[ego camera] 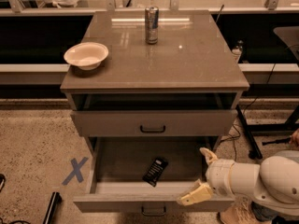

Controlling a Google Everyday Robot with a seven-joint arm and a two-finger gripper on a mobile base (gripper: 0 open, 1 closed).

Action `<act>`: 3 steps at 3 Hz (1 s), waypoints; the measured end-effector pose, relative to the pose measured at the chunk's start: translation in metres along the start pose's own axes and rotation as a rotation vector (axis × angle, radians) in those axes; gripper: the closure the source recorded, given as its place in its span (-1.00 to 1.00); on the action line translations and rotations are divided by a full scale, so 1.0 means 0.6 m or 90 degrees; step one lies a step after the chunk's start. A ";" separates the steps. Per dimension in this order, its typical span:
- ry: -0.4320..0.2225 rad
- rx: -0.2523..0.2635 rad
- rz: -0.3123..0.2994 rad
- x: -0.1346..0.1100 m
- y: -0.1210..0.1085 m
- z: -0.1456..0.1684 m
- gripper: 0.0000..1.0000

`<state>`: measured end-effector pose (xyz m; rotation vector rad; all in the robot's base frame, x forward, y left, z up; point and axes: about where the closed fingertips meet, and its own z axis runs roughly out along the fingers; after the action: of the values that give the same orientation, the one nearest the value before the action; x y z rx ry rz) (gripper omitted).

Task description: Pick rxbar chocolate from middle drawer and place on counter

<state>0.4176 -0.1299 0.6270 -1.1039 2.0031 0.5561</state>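
The rxbar chocolate (155,171), a flat black bar, lies tilted on the floor of the open middle drawer (117,190), near its centre. My gripper (202,175) is open at the drawer's front right corner, one pale finger (195,195) over the front panel and the other (207,155) pointing up inside. It sits to the right of the bar and does not touch it. The glossy grey-brown counter (187,55) tops the cabinet.
A silver drink can (151,24) stands at the back middle of the counter. A pale bowl (86,55) sits on its left edge. The drawer above (153,123) is partly pulled out. A blue X (75,170) marks the floor at left.
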 end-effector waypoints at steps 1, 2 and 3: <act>0.000 0.001 0.000 0.000 0.000 -0.001 -1.00; -0.015 -0.006 -0.023 0.003 0.004 0.056 -1.00; -0.022 0.002 -0.058 0.005 0.002 0.244 -1.00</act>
<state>0.4765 -0.0319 0.5350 -1.1698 1.9137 0.5206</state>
